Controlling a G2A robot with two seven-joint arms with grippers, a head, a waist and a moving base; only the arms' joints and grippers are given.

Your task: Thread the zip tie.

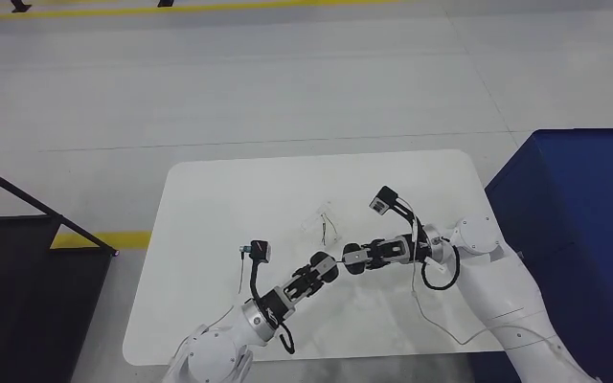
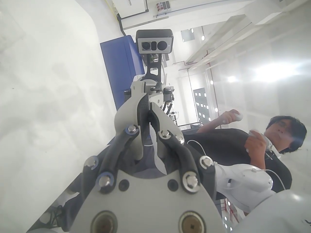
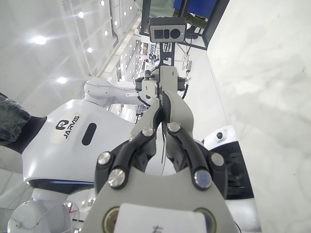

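Note:
Over the middle of the white table [image 1: 230, 201] my two grippers meet tip to tip, facing each other. My right gripper [image 1: 351, 259] [image 3: 162, 99] is shut on a thin black zip tie [image 3: 163, 146], whose strip runs back between the fingers toward the wrist. My left gripper [image 1: 330, 267] [image 2: 147, 101] is shut too, its dark pads [image 2: 143, 107] pressed together; I cannot make out what lies between them. In each wrist view the other arm's wrist camera [image 2: 154, 41] [image 3: 167, 32] sits straight beyond the fingertips.
A small heap of loose zip ties [image 1: 326, 226] lies on the table just beyond the grippers. A blue cabinet [image 1: 565, 211] stands off the table's right edge, and a black frame [image 1: 38, 287] off its left edge.

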